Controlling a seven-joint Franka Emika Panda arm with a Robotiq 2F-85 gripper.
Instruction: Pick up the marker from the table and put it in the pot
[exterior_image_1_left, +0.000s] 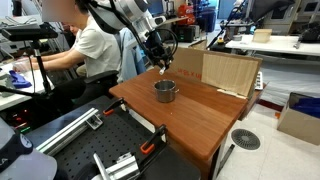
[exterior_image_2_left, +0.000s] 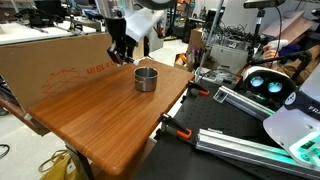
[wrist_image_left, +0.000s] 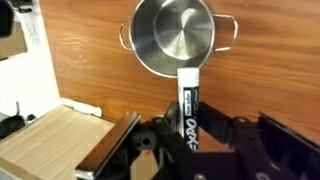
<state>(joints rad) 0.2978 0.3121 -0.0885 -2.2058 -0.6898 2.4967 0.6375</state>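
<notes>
The marker (wrist_image_left: 187, 105) is a white Expo pen with black lettering, held in my gripper (wrist_image_left: 188, 135), which is shut on it. In the wrist view it points toward the shiny silver pot (wrist_image_left: 176, 36), its tip at the pot's near rim. The pot stands on the reddish-brown table in both exterior views (exterior_image_1_left: 165, 92) (exterior_image_2_left: 146, 78). My gripper (exterior_image_1_left: 160, 58) (exterior_image_2_left: 122, 52) hangs above the table (exterior_image_1_left: 190, 115), just behind and above the pot. The marker is small but visible in the exterior views.
A cardboard panel (exterior_image_1_left: 228, 72) stands along the table's far edge, also as a long brown board (exterior_image_2_left: 60, 55). A black workbench with rails (exterior_image_1_left: 90, 140) adjoins the table. A person (exterior_image_1_left: 95, 45) sits behind. A light wooden block (wrist_image_left: 55, 140) lies nearby.
</notes>
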